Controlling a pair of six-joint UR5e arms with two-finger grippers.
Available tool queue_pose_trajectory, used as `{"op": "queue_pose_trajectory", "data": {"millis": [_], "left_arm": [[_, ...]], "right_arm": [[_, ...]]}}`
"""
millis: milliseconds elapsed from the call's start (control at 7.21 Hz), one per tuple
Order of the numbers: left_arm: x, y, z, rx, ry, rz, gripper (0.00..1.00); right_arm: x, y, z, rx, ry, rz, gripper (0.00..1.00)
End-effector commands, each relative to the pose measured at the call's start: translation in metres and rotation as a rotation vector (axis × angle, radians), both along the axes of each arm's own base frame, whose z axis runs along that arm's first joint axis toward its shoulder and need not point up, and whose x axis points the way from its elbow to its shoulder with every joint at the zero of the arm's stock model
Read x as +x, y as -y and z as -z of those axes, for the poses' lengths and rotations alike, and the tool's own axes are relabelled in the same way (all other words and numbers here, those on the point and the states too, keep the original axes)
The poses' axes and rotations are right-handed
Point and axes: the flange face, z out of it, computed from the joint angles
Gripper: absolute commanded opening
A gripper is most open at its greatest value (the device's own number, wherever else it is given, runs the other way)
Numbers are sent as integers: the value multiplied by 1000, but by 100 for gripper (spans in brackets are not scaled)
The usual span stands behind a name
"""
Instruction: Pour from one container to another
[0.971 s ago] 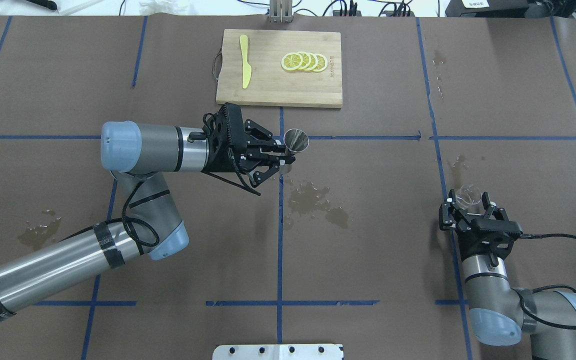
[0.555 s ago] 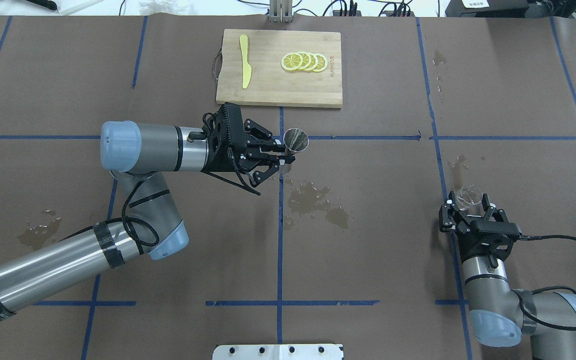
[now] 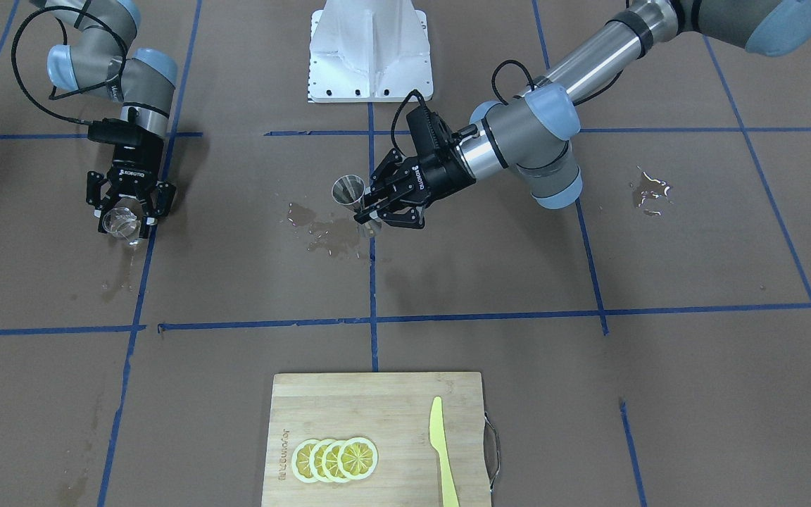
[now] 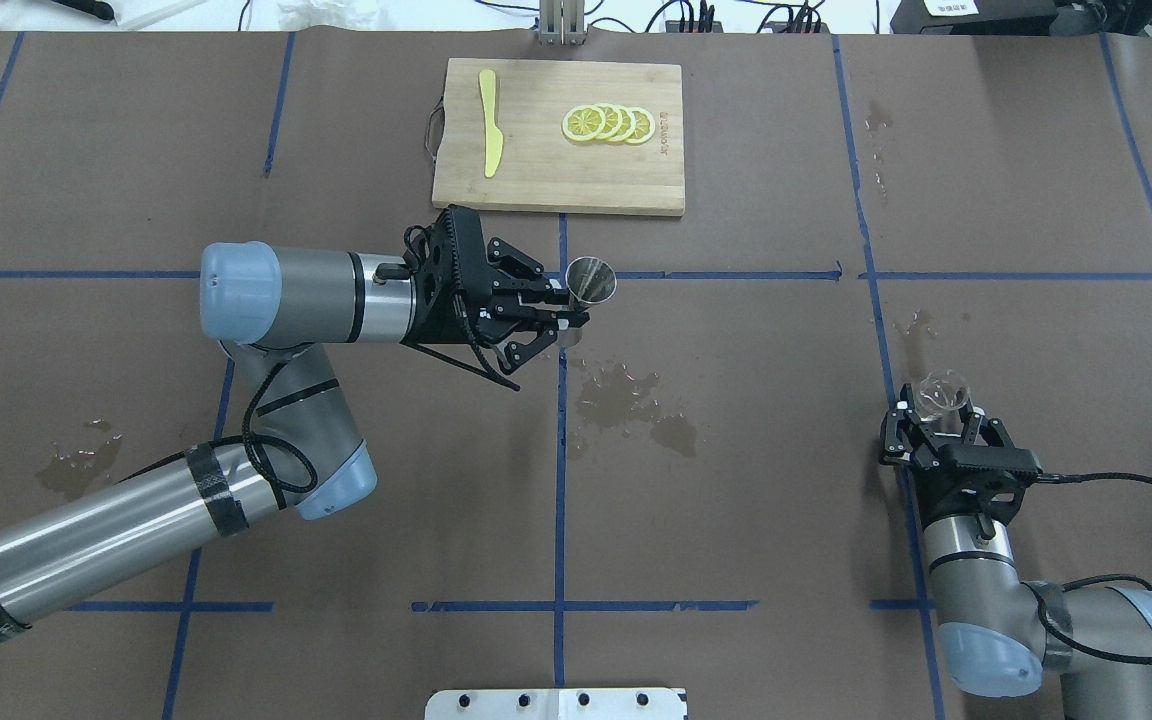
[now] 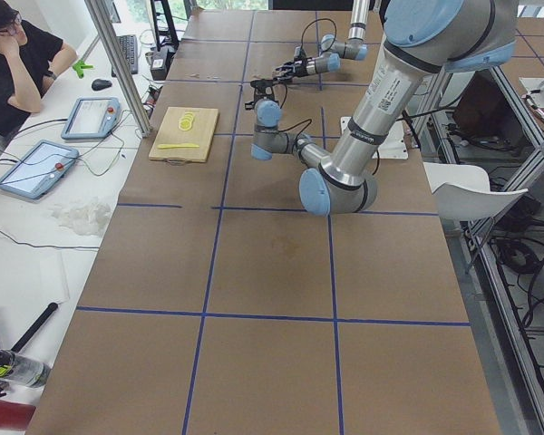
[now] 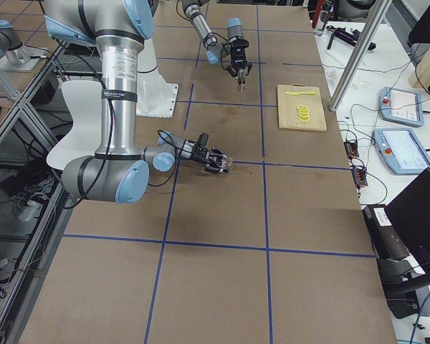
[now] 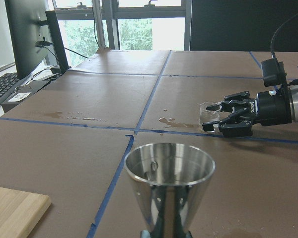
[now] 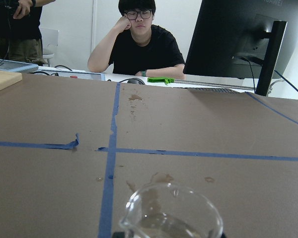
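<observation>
The steel hourglass jigger [image 4: 591, 280] is upright above the table's middle, and my left gripper [image 4: 574, 312] is shut on its narrow waist. Seen from the front, the jigger [image 3: 348, 191] hangs over a wet patch. Its open mouth [image 7: 169, 166] fills the bottom of the left wrist view. The clear glass tumbler [image 4: 939, 395] sits low at the right side between the fingers of my right gripper [image 4: 939, 418], which is closing on it. Its rim [image 8: 171, 213] shows at the bottom of the right wrist view. It also shows far off as the tumbler [image 7: 208, 111].
A wooden cutting board [image 4: 556, 180] at the far middle carries lemon slices [image 4: 608, 123] and a yellow knife [image 4: 489, 120]. A spill [image 4: 631, 400] darkens the brown paper under the jigger. Smaller wet spots [image 4: 76, 465] lie at the left. Operators sit beyond the far edge.
The right gripper has closed slightly around the glass tumbler. The left arm and jigger have hardly moved.
</observation>
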Motion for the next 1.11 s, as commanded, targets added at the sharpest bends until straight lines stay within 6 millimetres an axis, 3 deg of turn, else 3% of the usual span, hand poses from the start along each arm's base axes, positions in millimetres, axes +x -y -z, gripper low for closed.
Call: {"op": "queue_pose_trajectory", "data": {"millis": [0, 139, 555, 832, 971], "left_arm": [[0, 0, 0, 1, -1, 0, 0], [0, 0, 0, 1, -1, 0, 0], [0, 0, 0, 1, -1, 0, 0], [-1, 1, 0, 2, -3, 2, 0], [-1, 1, 0, 2, -3, 2, 0]], "right_arm": [[0, 0, 0, 0, 0, 1, 7], [0, 0, 1, 1, 0, 1, 1], [2, 2, 7, 4, -3, 3, 0], [5, 2, 37, 16, 44, 6, 0], [9, 4, 45, 79, -55, 4, 0]]}}
